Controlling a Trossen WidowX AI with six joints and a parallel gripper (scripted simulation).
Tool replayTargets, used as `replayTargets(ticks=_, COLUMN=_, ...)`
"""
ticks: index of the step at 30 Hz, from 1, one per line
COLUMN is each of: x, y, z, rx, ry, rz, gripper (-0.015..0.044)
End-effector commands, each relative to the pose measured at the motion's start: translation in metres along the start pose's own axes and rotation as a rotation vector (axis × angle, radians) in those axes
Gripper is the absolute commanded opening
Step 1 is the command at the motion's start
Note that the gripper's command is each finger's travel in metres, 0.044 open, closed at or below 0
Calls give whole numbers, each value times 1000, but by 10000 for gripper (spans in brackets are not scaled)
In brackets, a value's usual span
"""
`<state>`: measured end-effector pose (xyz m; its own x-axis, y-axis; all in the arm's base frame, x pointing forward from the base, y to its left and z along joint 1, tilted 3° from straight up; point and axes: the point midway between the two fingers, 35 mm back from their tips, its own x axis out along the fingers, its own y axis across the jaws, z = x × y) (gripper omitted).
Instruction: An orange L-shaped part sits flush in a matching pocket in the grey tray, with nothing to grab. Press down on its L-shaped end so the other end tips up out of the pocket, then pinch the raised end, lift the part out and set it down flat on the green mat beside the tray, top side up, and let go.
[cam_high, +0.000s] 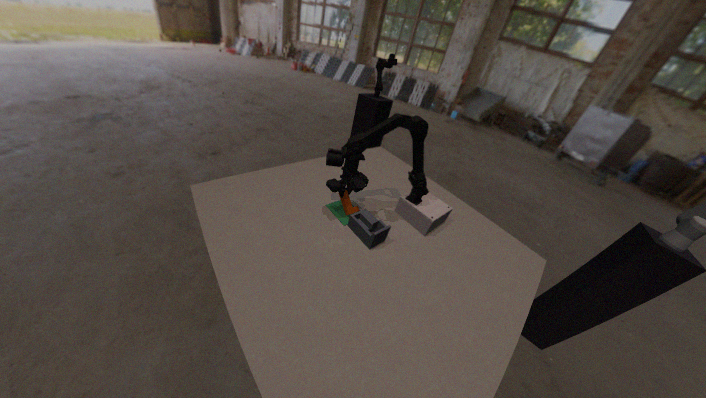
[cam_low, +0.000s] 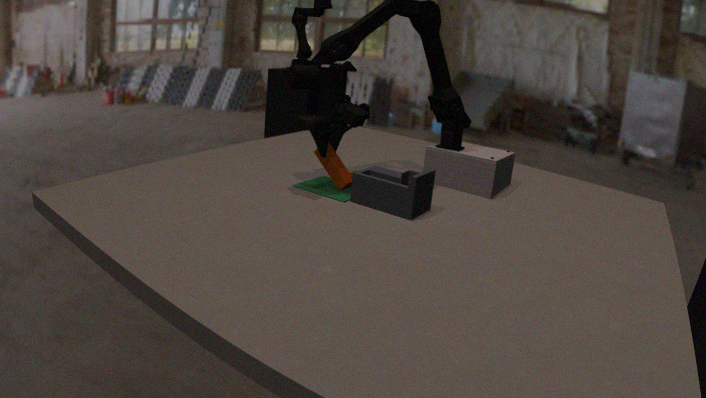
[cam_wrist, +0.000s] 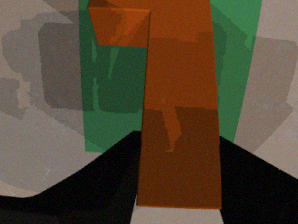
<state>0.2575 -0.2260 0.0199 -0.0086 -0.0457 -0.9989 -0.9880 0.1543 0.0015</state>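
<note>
The orange L-shaped part (cam_high: 348, 206) (cam_low: 336, 170) (cam_wrist: 181, 85) is out of the grey tray (cam_high: 361, 234) (cam_low: 381, 194) and slants steeply, its L-shaped end down by the mat's edge next to the tray. My gripper (cam_high: 344, 194) (cam_low: 326, 151) (cam_wrist: 175, 142) is shut on its upper, straight end. The green mat (cam_high: 336, 212) (cam_low: 316, 185) (cam_wrist: 115, 135) lies below the part, against the tray's side. Whether the low end touches the mat or the tray, I cannot tell. The tray's pocket is empty.
The arm's pale base block (cam_high: 419, 218) (cam_low: 460, 172) stands behind and right of the tray. A black pillar (cam_high: 600, 290) stands off the table at the right, and another black pillar (cam_high: 367, 117) (cam_low: 285, 102) stands behind the table.
</note>
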Motion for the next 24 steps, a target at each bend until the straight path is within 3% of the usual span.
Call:
replayTargets(ticks=1, x=2, y=1, z=0, rx=-3, ry=1, rz=5, gripper=0)
replayTargets(ticks=15, x=1, y=1, z=0, rx=0, ry=-1, rz=2, gripper=0)
replayTargets(ticks=24, x=1, y=1, z=0, rx=0, ry=-1, rz=2, gripper=236)
